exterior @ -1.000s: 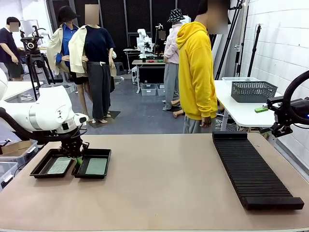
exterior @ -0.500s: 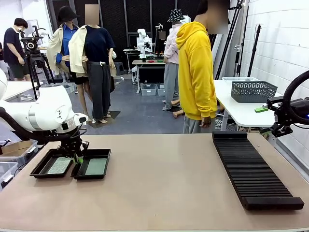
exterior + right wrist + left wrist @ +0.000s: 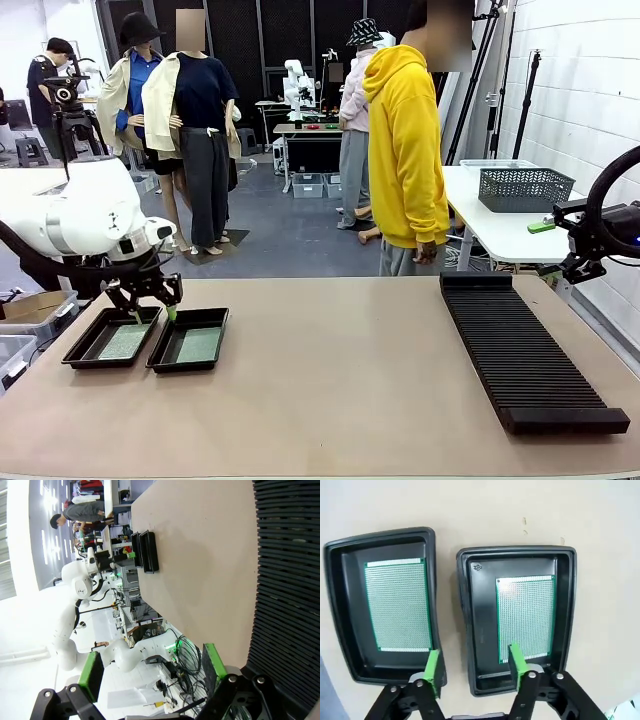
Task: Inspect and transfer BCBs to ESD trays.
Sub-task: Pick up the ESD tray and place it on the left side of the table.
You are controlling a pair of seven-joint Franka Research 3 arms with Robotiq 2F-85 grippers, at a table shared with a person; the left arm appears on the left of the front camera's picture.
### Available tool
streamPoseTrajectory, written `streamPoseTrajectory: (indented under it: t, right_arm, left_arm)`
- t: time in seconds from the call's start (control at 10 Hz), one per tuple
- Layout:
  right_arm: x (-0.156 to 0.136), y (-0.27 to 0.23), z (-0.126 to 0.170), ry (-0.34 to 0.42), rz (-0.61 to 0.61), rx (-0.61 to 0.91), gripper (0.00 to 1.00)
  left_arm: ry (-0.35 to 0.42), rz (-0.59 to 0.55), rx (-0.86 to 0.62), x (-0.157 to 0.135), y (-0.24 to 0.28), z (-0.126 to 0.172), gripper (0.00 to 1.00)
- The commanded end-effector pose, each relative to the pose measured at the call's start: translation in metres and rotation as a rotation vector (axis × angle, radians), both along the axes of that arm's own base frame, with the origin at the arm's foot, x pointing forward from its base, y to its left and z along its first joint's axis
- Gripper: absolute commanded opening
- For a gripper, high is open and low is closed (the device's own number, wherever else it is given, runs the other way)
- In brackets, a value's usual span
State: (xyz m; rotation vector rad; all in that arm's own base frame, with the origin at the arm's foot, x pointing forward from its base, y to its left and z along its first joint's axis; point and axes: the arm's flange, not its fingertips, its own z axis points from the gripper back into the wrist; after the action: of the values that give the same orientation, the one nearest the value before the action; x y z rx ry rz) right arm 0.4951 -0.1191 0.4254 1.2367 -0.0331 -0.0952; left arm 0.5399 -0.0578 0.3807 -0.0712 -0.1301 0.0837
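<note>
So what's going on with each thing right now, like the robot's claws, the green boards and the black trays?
left gripper: open, empty, above the trays
right gripper: open, empty, by the slotted rack
left green board: lying flat in the left tray
right green board: lying flat in the right tray
trays: side by side on the table, each holding one board
slotted rack: empty

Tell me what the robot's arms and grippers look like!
The left arm is smooth, rounded and white. Its left gripper has black metal linkages with bolts and bright green pads. The right gripper matches: black fingers, green pads.
</note>
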Motion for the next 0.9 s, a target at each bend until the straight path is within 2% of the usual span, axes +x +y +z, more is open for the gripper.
streamPoseTrajectory:
  t: [0.0,0.4,0.6,0.8]
  right_arm:
    - [0.0,0.001,0.001,0.001,0.0,0.0,1.0]
    - [0.0,0.001,0.001,0.001,0.0,0.0,1.0]
    - [0.0,0.001,0.001,0.001,0.0,0.0,1.0]
    - [0.0,0.001,0.001,0.001,0.0,0.0,1.0]
  left_arm:
    - [-0.021,0.006,-0.019,-0.019,0.019,0.015,1.0]
    - [-0.097,-0.082,-0.235,-0.05,0.063,0.052,1.0]
    - [-0.131,-0.12,-0.421,-0.055,0.091,0.055,1.0]
    - [-0.143,-0.077,-0.539,-0.051,0.105,0.054,1.0]
